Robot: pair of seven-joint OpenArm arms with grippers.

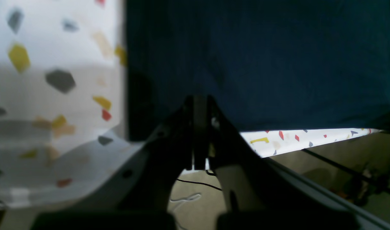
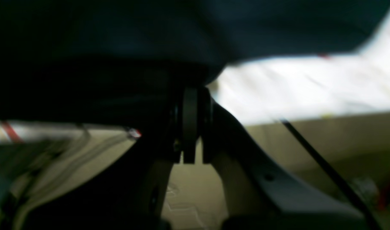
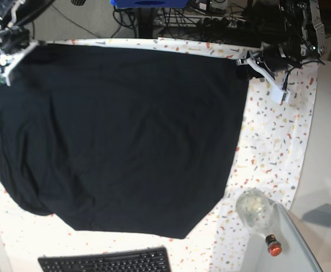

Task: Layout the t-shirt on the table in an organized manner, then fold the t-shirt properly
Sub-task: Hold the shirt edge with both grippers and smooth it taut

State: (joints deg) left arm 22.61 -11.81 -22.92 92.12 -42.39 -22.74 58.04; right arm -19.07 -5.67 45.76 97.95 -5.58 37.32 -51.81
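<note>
The black t-shirt (image 3: 126,130) lies spread flat over most of the speckled table (image 3: 273,141), with its far edge along the table's far side. My left gripper (image 3: 245,60) is shut on the shirt's far right corner. In the left wrist view the fingers (image 1: 199,105) are pressed together on the fabric's edge (image 1: 262,64), with the table cloth (image 1: 54,48) beside it. My right gripper (image 3: 11,50) is shut on the far left corner. In the blurred right wrist view its fingers (image 2: 191,102) pinch the dark fabric (image 2: 150,32).
A black keyboard (image 3: 106,262) lies at the near edge. A clear round jar (image 3: 253,208) and a small red-capped thing (image 3: 274,246) stand at the near right. A plain grey side surface (image 3: 324,187) is on the right. Cables and gear (image 3: 211,17) sit beyond the far edge.
</note>
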